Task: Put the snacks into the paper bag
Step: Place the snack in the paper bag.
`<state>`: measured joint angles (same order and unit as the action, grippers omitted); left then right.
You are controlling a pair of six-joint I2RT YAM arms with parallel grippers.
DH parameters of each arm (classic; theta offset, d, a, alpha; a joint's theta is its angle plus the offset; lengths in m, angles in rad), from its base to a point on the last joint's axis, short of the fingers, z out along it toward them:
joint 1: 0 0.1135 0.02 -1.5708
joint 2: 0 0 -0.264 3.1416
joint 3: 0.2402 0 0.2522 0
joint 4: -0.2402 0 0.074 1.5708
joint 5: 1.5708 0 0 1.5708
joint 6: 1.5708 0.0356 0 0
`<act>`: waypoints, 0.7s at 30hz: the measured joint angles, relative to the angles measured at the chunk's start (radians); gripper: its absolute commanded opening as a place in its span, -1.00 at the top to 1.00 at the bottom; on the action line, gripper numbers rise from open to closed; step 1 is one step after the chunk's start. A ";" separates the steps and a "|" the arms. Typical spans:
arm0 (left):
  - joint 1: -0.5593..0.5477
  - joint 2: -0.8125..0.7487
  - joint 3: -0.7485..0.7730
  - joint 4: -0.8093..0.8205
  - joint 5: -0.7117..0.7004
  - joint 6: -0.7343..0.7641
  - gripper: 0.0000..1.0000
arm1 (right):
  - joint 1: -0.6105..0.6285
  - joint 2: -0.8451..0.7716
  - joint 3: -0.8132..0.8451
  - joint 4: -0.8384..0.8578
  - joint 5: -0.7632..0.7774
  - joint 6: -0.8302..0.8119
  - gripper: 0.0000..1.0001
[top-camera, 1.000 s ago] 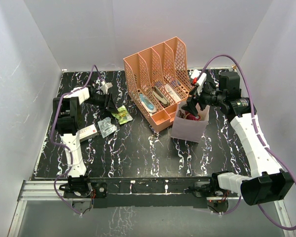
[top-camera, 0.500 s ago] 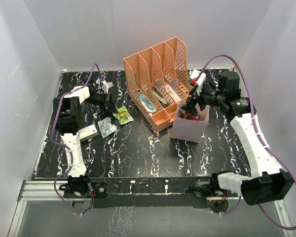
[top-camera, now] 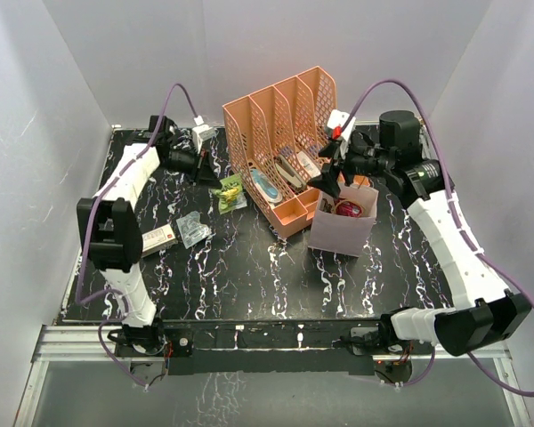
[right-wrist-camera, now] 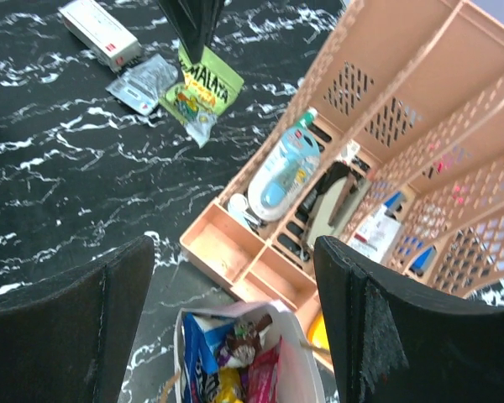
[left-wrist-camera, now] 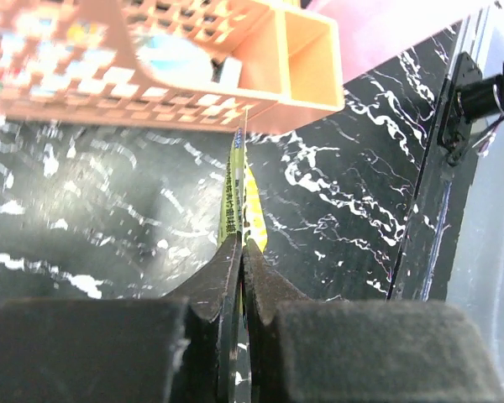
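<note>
My left gripper point(top-camera: 217, 181) is shut on a green-yellow snack packet point(top-camera: 230, 191) and holds it above the table, just left of the peach organiser. In the left wrist view the packet point(left-wrist-camera: 238, 189) stands edge-on between the closed fingers. The paper bag point(top-camera: 338, 233) stands in front of the organiser's right end, with blue, red and yellow snacks point(right-wrist-camera: 235, 369) inside. Over the bag's back rim hangs my right gripper point(top-camera: 331, 171), open and holding nothing. A clear wrapper point(top-camera: 193, 229) and a white-red packet point(top-camera: 158, 237) lie on the table at the left.
The peach mesh organiser point(top-camera: 285, 133) stands at the back centre, with a blue-white tool point(right-wrist-camera: 284, 172) and other things in its upright slots. White walls close in the left, right and back of the black marbled table point(top-camera: 249, 276).
My left gripper shut on the green-yellow packet, lifted it off the table and carried it back and to the right. The right gripper shifted a little back and to the left.
</note>
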<state>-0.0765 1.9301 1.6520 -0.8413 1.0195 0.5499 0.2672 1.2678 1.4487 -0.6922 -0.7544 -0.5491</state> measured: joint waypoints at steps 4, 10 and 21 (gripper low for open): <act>-0.082 -0.140 -0.012 0.015 0.001 0.016 1.00 | 0.042 0.035 0.021 0.042 -0.037 0.038 -0.60; -0.216 -0.295 -0.031 0.083 -0.006 -0.003 1.00 | 0.092 0.082 0.011 0.102 -0.095 0.100 -0.61; -0.358 -0.369 -0.032 0.188 -0.017 -0.087 1.00 | 0.109 0.127 -0.039 0.163 -0.180 0.153 -0.40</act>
<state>-0.4343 1.5612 1.6196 -0.6533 1.0023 0.4633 0.3759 1.3945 1.4097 -0.5297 -0.9344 -0.3965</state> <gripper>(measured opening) 0.007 0.770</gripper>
